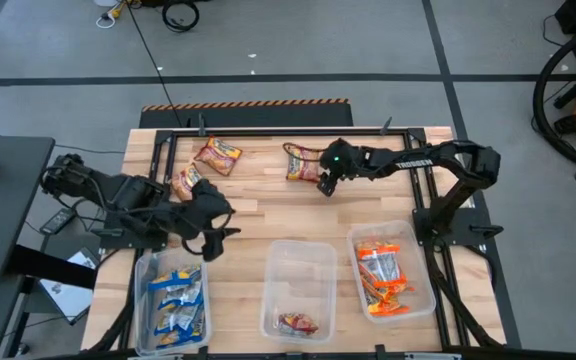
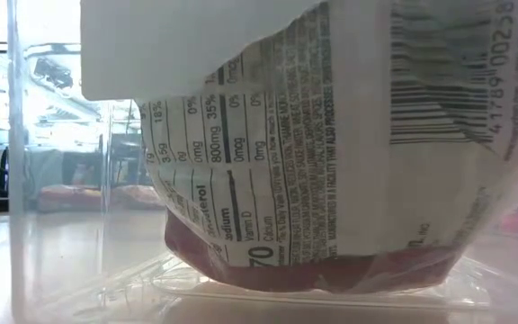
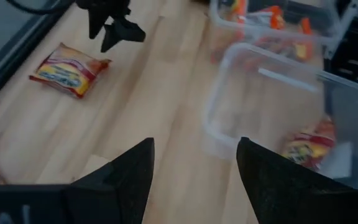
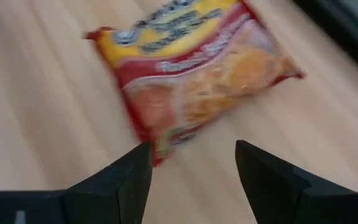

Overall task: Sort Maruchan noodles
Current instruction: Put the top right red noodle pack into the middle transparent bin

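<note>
The right gripper (image 1: 325,186), fingers apart and empty, hovers just beside a crinkly red-and-yellow noodle packet (image 1: 302,163) lying flat on the wooden table (image 1: 268,215), whose printed front its wrist view shows (image 4: 194,74).

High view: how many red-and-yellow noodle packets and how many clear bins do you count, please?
Red-and-yellow crinkly plastic noodle packets: 4 (three on the wood, one in the middle bin)
Clear rectangular plastic bins: 3
Total: 7
</note>
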`<state>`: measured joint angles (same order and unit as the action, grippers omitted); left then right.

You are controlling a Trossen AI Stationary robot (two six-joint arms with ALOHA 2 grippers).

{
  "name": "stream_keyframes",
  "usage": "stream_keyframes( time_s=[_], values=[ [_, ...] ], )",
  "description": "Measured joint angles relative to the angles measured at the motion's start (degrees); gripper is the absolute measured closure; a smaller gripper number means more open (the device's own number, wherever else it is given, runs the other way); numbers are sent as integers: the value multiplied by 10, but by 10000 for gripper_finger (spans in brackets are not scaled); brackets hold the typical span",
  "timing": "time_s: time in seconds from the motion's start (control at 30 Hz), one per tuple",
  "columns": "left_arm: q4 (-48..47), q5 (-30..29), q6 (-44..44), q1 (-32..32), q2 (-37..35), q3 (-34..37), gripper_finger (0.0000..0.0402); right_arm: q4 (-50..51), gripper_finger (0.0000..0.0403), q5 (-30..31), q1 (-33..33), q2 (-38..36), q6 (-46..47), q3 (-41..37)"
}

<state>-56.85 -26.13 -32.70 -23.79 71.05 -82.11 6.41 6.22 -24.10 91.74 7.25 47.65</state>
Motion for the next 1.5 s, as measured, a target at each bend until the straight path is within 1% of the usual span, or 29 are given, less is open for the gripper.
stream_keyframes(
  time_s=[0.1, 0.17, 0.33, 0.4, 0.5, 0.57, 0.63, 0.77, 0.9, 0.97, 1.1, 1.3, 1.4, 1.5],
  values=[
    [7, -8, 15, 22, 1, 0, 171, -71, 173, -27, -9, 0, -63, -25],
    [13, -13, 26, 35, 1, 0, 171, -91, 176, -31, -7, 0, -94, -38],
    [29, -23, 51, 54, 1, 0, 171, -113, 181, -29, -3, 0, -105, -56],
    [34, -22, 58, 59, 1, 0, 171, -140, 184, -10, 14, 0, -132, -57],
    [40, -22, 67, 69, 1, 0, 171, -187, 190, 33, 50, 4, -229, -48],
    [41, -22, 69, 76, 1, 0, 171, -188, 194, 64, 68, 22, -292, -30],
    [41, -22, 69, 82, 1, 0, 171, -179, 198, 81, 77, 49, -329, -9],
    [44, -22, 65, 85, 1, 0, 171, -160, 206, 109, 81, 99, -345, 29],
    [43, -21, 58, 85, 1, 0, 171, -158, 212, 127, 83, 130, -368, 46],
    [43, -21, 49, 85, 1, 0, 171, -152, 214, 142, 89, 133, -391, 47],
    [43, -22, 48, 85, 1, 0, 170, -156, 219, 147, 100, 140, -425, 47],
    [44, -22, 48, 89, 1, 0, 171, -163, 229, 160, 101, 176, -414, 48],
    [44, -23, 48, 90, 1, 0, 171, -165, 242, 169, 105, 177, -413, 48],
    [43, -23, 48, 90, 1, 0, 171, -176, 269, 178, 106, 178, -414, 47]
  ],
)
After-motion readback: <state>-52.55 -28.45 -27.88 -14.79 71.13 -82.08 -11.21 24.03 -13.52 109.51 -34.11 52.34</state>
